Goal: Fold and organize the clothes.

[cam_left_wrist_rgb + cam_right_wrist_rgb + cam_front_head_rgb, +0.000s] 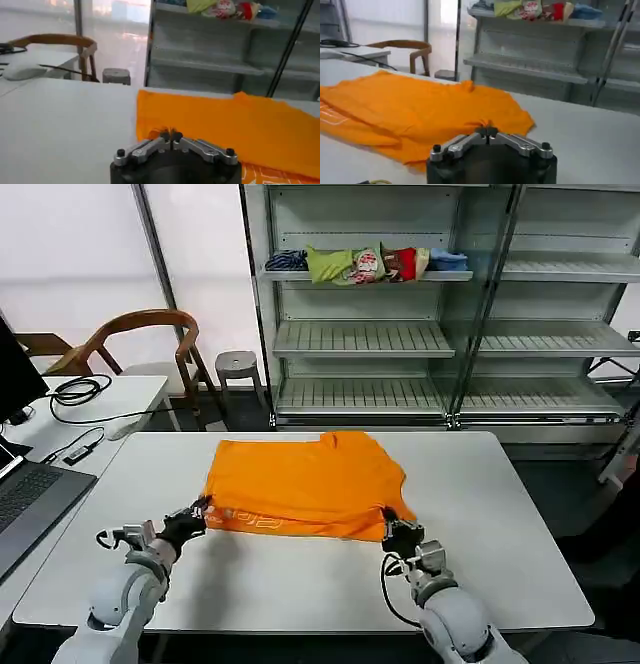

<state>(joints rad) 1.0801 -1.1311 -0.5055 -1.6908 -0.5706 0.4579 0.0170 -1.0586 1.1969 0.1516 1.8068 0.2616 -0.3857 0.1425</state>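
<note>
On the table [520,484], the orange T-shirt [305,479] is pinched at its near corners by the left end effector [196,514] and right end effector [393,525]; uneven lifting could skew the fold or slip the fabric.

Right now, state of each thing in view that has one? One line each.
T-shirt: near side held up off the white table, near edge folded over, lettering showing along that fold.
Left gripper: shut on the T-shirt's near-left corner.
Right gripper: shut on the T-shirt's near-right corner.
Garment bundle: heaped on the upper shelf behind.
Laptop: open.
</note>
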